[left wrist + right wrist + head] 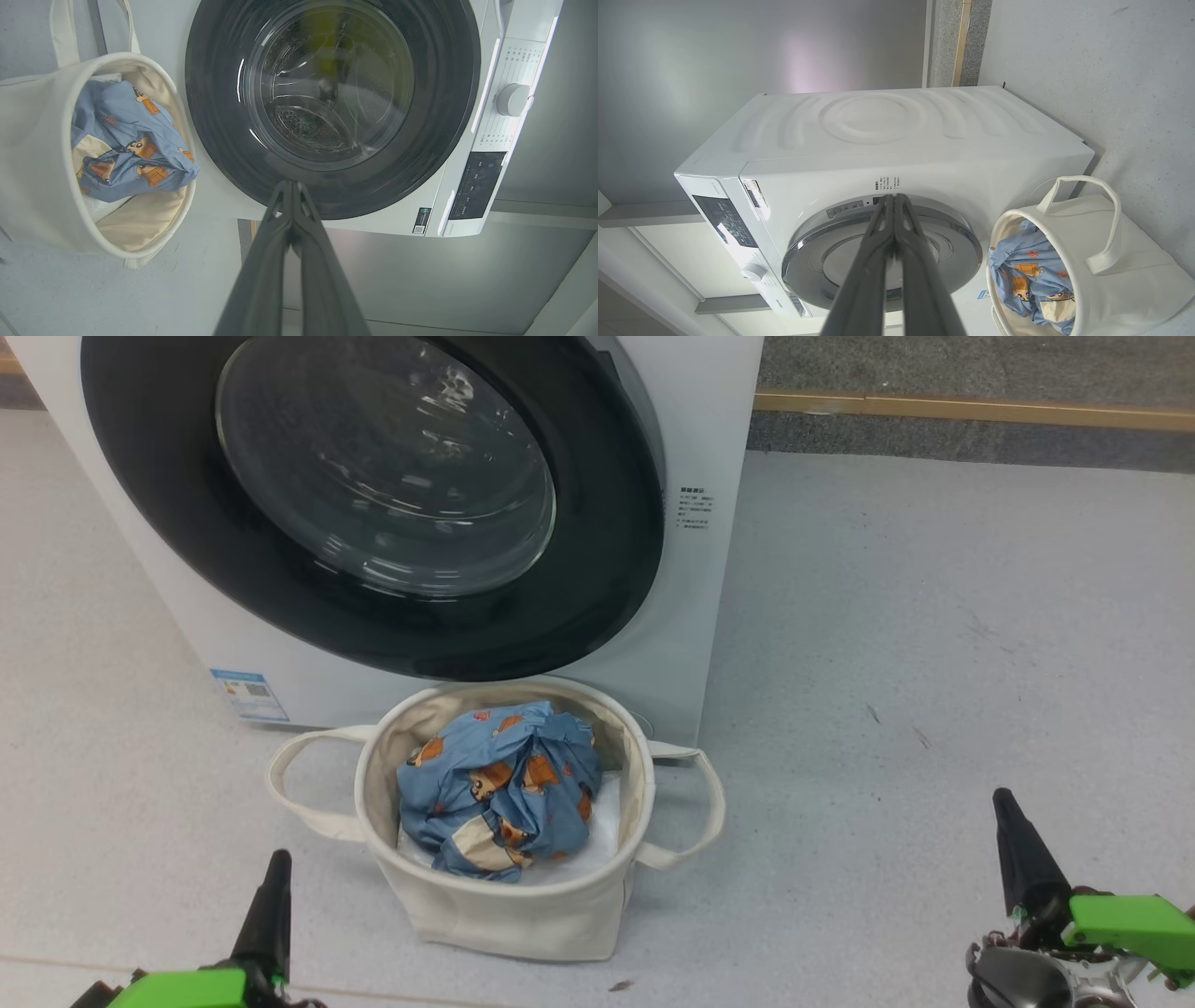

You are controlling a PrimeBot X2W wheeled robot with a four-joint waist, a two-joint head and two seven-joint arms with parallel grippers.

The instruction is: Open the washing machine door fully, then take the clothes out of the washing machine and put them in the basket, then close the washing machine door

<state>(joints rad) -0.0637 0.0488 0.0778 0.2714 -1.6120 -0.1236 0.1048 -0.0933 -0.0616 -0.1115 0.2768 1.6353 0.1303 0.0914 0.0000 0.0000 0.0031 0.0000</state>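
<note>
We had the blue bear-print garment (499, 789) bunched in the round cream canvas basket (523, 915), black-rimmed glass door (373, 495) shut, left fingers (265, 919) and right fingers (1019, 849) pressed together, empty.

Laundry area, washing machine (717, 616), basket (519, 917)

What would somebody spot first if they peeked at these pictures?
The big round washing machine door, black-rimmed and shut, looms at the top of the head view. Right below it on the floor sits the cream basket with the blue bear-print clothes bunched inside.
</note>
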